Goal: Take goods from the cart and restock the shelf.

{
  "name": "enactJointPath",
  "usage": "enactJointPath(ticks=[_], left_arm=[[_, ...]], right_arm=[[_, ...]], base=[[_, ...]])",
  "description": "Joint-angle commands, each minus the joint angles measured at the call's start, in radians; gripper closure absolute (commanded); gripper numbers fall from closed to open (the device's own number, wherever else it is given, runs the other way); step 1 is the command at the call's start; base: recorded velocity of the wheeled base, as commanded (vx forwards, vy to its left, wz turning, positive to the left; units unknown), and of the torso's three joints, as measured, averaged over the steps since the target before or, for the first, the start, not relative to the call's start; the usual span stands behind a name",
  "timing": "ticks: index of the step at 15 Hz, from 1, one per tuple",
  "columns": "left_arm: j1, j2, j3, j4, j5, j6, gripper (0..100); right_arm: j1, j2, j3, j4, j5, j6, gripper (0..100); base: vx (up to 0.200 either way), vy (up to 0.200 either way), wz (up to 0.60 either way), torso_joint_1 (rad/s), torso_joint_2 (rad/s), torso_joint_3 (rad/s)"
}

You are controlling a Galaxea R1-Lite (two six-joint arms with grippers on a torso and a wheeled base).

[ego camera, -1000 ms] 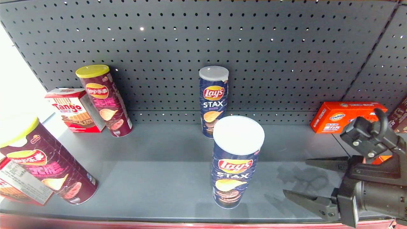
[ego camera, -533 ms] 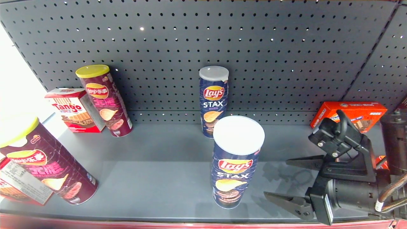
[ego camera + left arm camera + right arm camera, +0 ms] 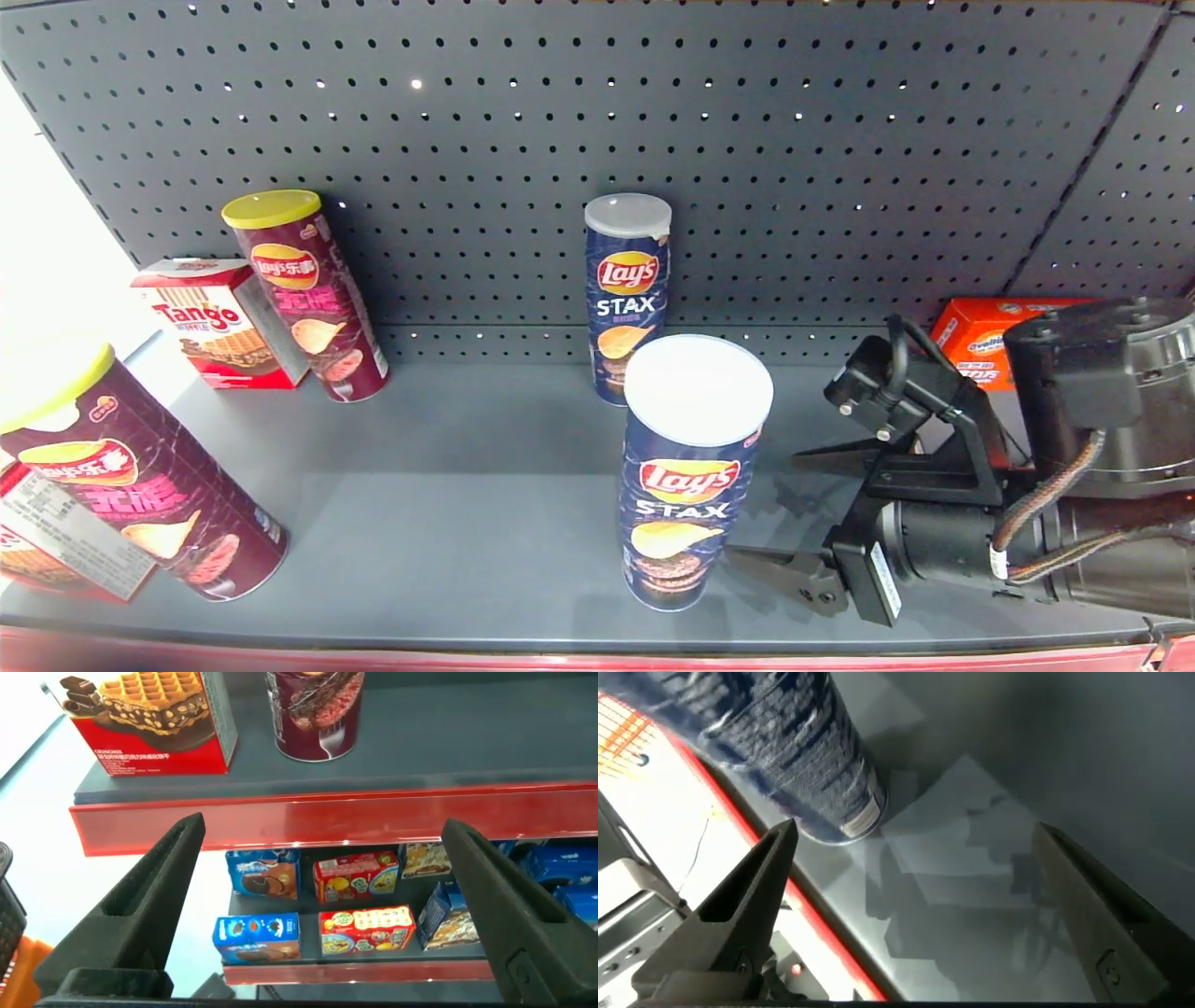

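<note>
Left gripper (image 3: 324, 831) sits low in front of the shelf's red front lip (image 3: 280, 821), jaws spread wide and holding nothing. It is not part of this step.

On the shelf (image 3: 467, 523), left to right: near maroon chip can (image 3: 140, 476) at the front left, wafer box (image 3: 210, 322) and far maroon chip can (image 3: 303, 294) by the pegboard. Far blue chip can (image 3: 627, 289) stands at the back centre. Near blue chip can (image 3: 691, 467) stands upright just in front of it, close to the shelf's near edge. Orange box (image 3: 971, 336) is at the far right, partly behind the arm.

Right gripper (image 3: 766, 509) is just right of the near blue chip can, low by its base. Its fingers are splayed and empty, the near fingertip almost at the can wall; can't tell if it touches.

Step looks like gripping or squaring up the near blue chip can.
- Tall narrow can, likely tips easily, so contact it above the base, nearer mid-height.
- Centre both fingers around the body before closing.
- Come in level; a one-sided push could shove it left or off the near edge.
- Keep it clear of the far blue chip can.
</note>
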Motion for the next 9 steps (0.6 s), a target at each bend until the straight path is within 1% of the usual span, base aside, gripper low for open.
enactJointPath(ticks=[1,3,7,9], left_arm=[[0.000,0.002,0.000,0.000,-0.001,0.000,0],[-0.001,0.002,0.000,0.000,-0.003,0.000,0],[-0.001,0.002,-0.001,0.001,-0.003,-0.002,0],[-0.001,0.002,-0.001,0.000,-0.003,-0.002,0]], right_arm=[[0.001,0.034,-0.013,-0.002,0.000,-0.001,0],[-0.002,0.046,-0.027,-0.003,0.000,-0.007,0],[-0.013,0.015,-0.015,-0.002,-0.001,-0.006,0],[-0.033,0.005,-0.015,-0.002,0.000,-0.006,0]], base=[[0.000,0.000,0.00,0.000,0.00,0.000],[0.000,0.000,0.00,0.000,0.00,0.000],[0.000,0.000,0.00,0.000,0.00,0.000],[0.000,0.000,0.00,0.000,0.00,0.000]])
